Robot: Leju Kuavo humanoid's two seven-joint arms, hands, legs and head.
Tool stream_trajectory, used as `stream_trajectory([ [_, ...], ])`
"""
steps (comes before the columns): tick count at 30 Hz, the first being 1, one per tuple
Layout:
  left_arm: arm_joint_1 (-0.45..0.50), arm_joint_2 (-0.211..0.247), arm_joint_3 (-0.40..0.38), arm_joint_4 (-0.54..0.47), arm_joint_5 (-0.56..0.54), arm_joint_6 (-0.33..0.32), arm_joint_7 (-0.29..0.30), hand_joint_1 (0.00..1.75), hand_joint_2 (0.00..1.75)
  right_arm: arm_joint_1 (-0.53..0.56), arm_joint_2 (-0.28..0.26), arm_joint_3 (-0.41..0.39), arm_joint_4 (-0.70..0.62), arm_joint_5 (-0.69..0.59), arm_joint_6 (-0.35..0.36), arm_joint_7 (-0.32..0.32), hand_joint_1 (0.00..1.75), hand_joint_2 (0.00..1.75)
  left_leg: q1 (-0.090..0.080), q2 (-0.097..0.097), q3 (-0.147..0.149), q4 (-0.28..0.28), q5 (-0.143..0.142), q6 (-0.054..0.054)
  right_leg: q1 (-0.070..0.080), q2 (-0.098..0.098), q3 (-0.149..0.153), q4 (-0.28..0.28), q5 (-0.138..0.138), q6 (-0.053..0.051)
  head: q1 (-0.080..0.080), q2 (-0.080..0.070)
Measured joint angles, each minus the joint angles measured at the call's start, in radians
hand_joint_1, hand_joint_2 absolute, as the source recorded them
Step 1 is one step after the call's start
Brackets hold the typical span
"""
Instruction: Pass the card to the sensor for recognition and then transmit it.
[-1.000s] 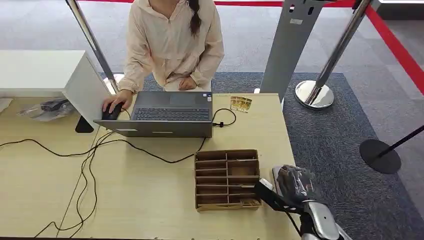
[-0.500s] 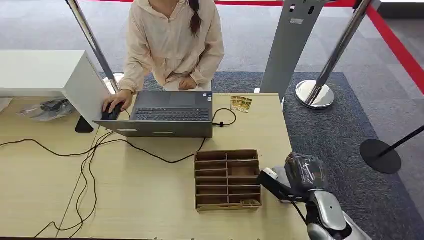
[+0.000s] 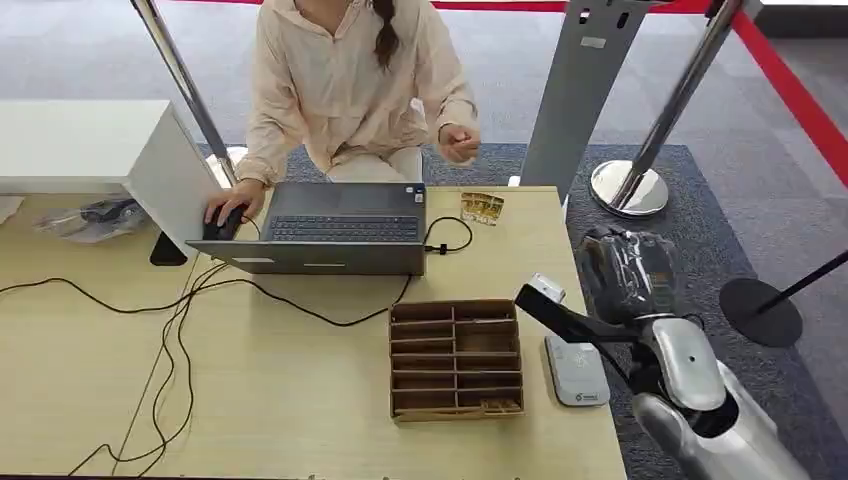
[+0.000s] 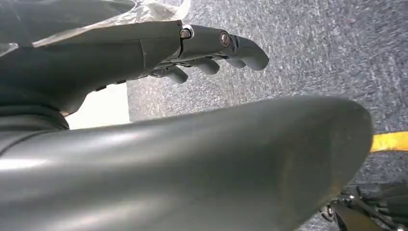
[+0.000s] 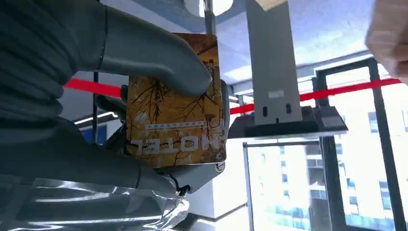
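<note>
I've got the orange-brown hotel key card (image 5: pixel 175 103) pinched flat between the thumb and fingers of my right hand (image 3: pixel 625 272), print facing the wrist camera. From the head view that hand sits raised beyond the small grey flat card sensor (image 3: pixel 576 369), which lies bare on the pale wooden desk (image 3: pixel 300 400) just right of the brown cardboard slotted organiser (image 3: pixel 455 358). So I judge the reading part is either done or skipped past; I can't tell which from here. What's left, as I read it, is the hand-over. The person in the cream hooded jacket (image 3: pixel 350 85) sits past the sensor, behind the grey laptop (image 3: pixel 340 228), one hand lifted off the desk. My left hand (image 4: pixel 207 50) hangs over the carpet, fingers apart, carrying nothing.
</note>
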State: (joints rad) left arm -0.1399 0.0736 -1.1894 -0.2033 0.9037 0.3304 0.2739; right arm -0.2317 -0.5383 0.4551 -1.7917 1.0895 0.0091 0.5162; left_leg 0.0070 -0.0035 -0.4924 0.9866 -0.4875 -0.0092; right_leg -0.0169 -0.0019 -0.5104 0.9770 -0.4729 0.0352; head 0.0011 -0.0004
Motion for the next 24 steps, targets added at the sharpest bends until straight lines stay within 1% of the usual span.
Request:
stream_trajectory([
  [6, -0.002, 0.0, -0.001, 0.0, -0.012, -0.005, -0.007, 0.0, 0.0, -0.076, 0.022, 0.017, -0.046, 0.008, 0.021, -0.004, 1.75, 1.75, 0.0, 0.0, -0.001, 0.0, 0.0, 0.0, 0.0, 0.0, 0.0, 0.0, 0.0, 0.0, 0.0, 0.0],
  [12, -0.003, 0.0, -0.003, 0.0, -0.024, -0.006, -0.012, 0.0, 0.0, -0.154, 0.055, 0.043, -0.052, 0.007, 0.03, -0.007, 1.75, 1.75, 0.0, 0.0, -0.001, 0.0, 0.0, 0.0, 0.0, 0.0, 0.0, 0.0, 0.0, 0.0, 0.0, 0.0],
  [24, -0.005, 0.0, -0.025, 0.0, -0.033, -0.013, -0.021, 0.0, 0.0, -0.267, 0.137, 0.095, -0.027, -0.013, 0.013, -0.018, 1.75, 1.75, 0.0, 0.0, -0.001, 0.0, 0.0, 0.0, 0.0, 0.0, -0.001, 0.0, 0.0, 0.0, 0.0, 0.0],
])
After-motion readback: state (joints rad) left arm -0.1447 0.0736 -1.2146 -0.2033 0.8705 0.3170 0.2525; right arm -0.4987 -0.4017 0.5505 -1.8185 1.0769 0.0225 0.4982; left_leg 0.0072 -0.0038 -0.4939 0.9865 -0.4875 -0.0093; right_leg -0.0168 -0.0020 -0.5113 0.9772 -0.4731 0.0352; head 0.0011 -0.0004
